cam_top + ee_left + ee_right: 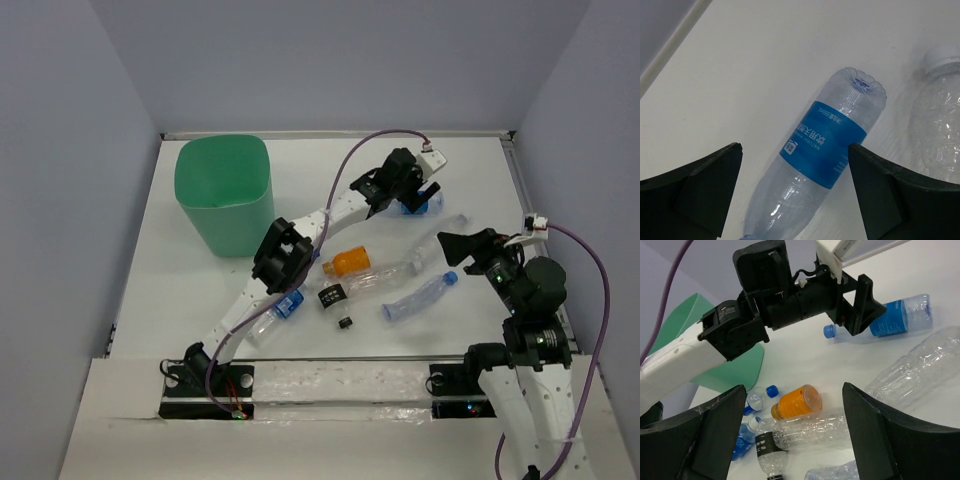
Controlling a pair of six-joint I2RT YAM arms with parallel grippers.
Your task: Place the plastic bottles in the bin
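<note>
The left arm (pixel 300 235) stretched far forward and to the right, bent at the elbow, its wrist tipped downward. The left hand (pixel 418 200) hung low with its fingers (pixel 705 185) spread wide. The right arm (pixel 530 300) stood folded near its base. The right hand (pixel 455 247) pointed leftward, fingers (pixel 880 440) parted, gripping nothing.

One mint-green bin (pixel 222 190) stands at the upper left of the frame. Eight plastic bottles (pixel 420 297) can be counted on the surface (pixel 180 280): six clear, some with blue caps or labels, one orange bottle (pixel 350 262) and one black-labelled bottle (pixel 330 296). One tiny black cap (pixel 345 321) sits on the black-labelled bottle.
</note>
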